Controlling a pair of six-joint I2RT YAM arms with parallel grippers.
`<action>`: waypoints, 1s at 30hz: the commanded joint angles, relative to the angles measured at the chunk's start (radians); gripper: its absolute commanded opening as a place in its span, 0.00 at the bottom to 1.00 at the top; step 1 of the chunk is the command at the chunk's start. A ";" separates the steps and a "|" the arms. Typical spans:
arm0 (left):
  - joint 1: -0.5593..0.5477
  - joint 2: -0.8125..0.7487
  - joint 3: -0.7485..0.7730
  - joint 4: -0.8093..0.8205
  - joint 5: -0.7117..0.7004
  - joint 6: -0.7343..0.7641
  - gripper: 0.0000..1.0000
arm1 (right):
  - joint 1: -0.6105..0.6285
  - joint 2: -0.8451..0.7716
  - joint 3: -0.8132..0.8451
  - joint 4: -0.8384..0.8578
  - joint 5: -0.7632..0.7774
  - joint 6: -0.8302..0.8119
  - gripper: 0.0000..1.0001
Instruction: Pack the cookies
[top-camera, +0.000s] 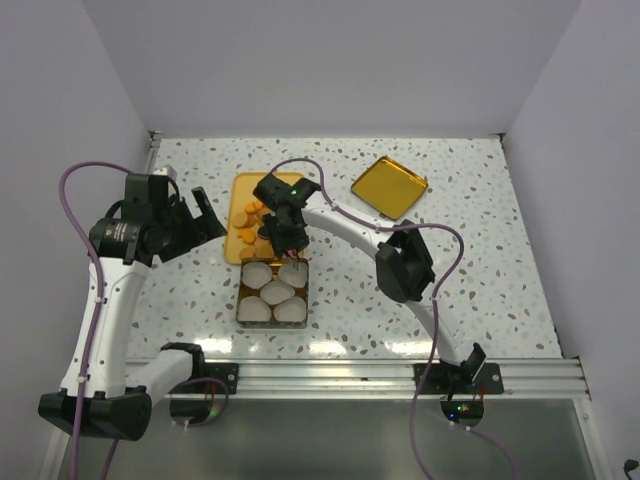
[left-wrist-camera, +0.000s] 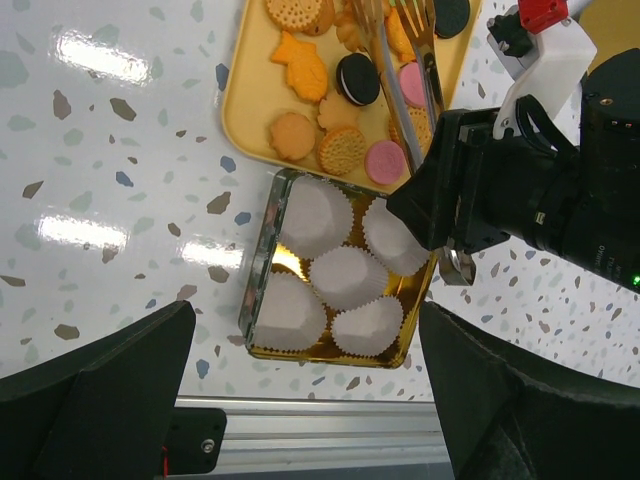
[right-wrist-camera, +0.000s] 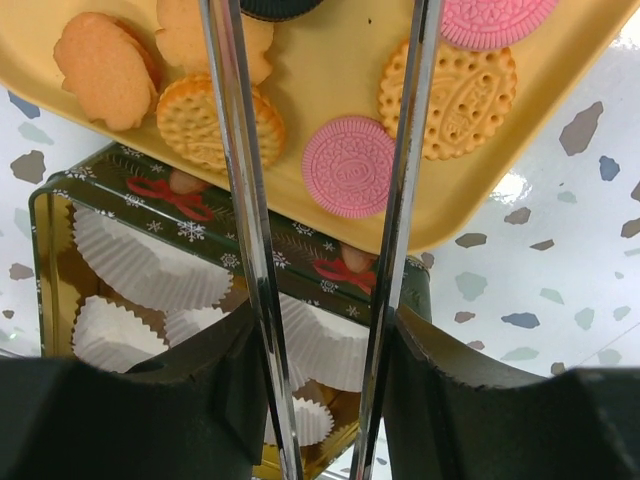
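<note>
The cookies (top-camera: 250, 215) lie on a yellow tray (top-camera: 240, 252): orange, tan, pink and black ones (left-wrist-camera: 342, 148). Just near of the tray stands a gold tin (top-camera: 243, 303) lined with white paper cups (top-camera: 272, 293); I see no cookie in them. My right gripper (top-camera: 285, 228) is shut on metal tongs (right-wrist-camera: 240, 200), whose two arms stand apart and reach over the tray (left-wrist-camera: 395, 70). A pink cookie (right-wrist-camera: 349, 166) lies between the arms; the tong tips are out of the right wrist view. My left gripper (top-camera: 210, 215) is open and empty, left of the tin (left-wrist-camera: 255, 290).
The tin's gold lid (top-camera: 389, 186) lies at the back right. An aluminium rail (top-camera: 380, 375) runs along the near edge. The right arm reaches across above the tin's far right corner.
</note>
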 joint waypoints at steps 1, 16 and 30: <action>0.008 0.001 -0.001 -0.008 0.008 0.028 1.00 | 0.000 0.010 0.070 -0.022 0.011 0.011 0.44; 0.008 0.012 -0.014 0.023 0.025 0.001 1.00 | 0.000 -0.022 0.107 -0.134 0.021 -0.015 0.48; 0.008 0.012 -0.056 0.054 0.040 -0.009 1.00 | 0.000 0.082 0.228 -0.191 -0.002 -0.028 0.45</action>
